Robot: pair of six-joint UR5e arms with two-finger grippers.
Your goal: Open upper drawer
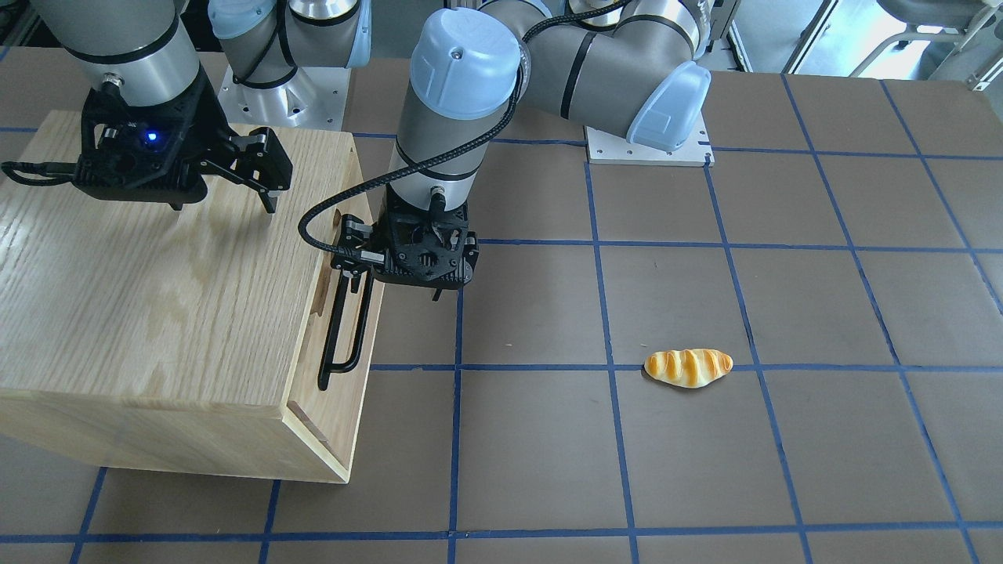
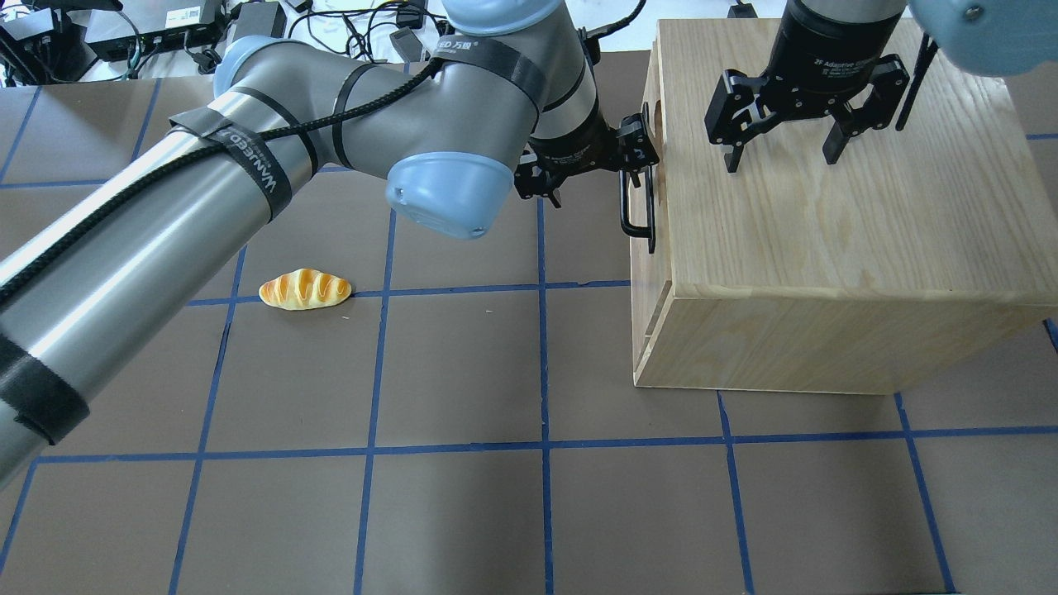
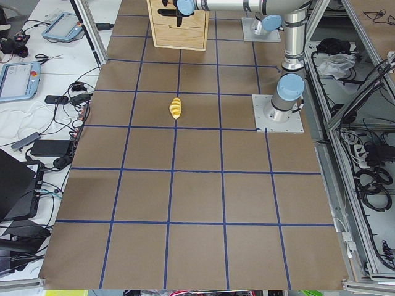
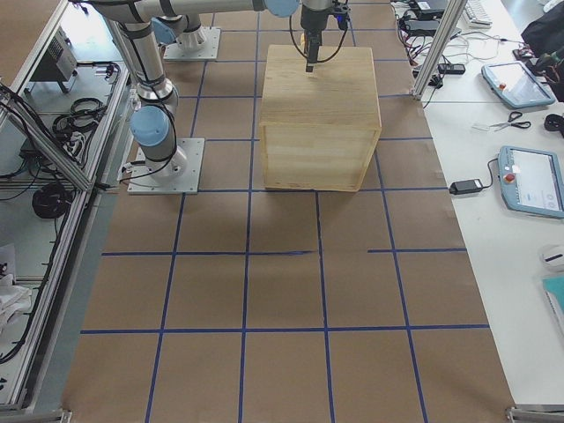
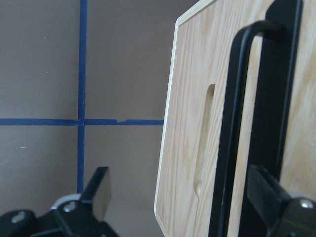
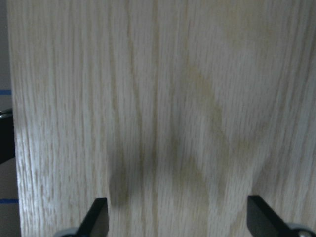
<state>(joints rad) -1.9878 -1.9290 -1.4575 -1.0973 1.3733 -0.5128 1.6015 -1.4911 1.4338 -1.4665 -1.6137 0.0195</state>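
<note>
From across the bench (image 1: 783,470), the oak cabinet (image 1: 157,274) stands on the robot's right side. The upper drawer (image 1: 309,403) sits in its front, just under the top board, and its panel looks level with the cabinet edge. The left hand (image 1: 356,274) points down at one end of the black handle (image 1: 337,345). The right hand (image 1: 225,205) hangs over the cabinet top, spread wide. A bread roll (image 1: 688,368) lies well apart from the cabinet.

In the overhead view, the left hand (image 2: 640,165) is close against the drawer (image 2: 660,268) front, at the end of the handle (image 2: 636,215). The right hand (image 2: 781,157) is spread above the cabinet (image 2: 826,248) top. I cannot tell if it touches the wood.

From the left end, the cabinet (image 3: 179,31) is far away and the bread roll (image 3: 176,108) lies nearer. The hands are too small to read.

From the right end, the cabinet (image 4: 322,115) hides the drawer behind it. The right hand (image 4: 310,53) is over the top board.

In the left wrist view, the thin bar of the handle (image 5: 232,123) runs between the two fingers (image 5: 98,190), in front of the drawer (image 5: 251,113) panel. The fingers are wide apart and pinch nothing.

In the right wrist view, oak grain fills the picture. The two fingers (image 6: 98,217) show at the lower corners, far apart, with nothing between them.
</note>
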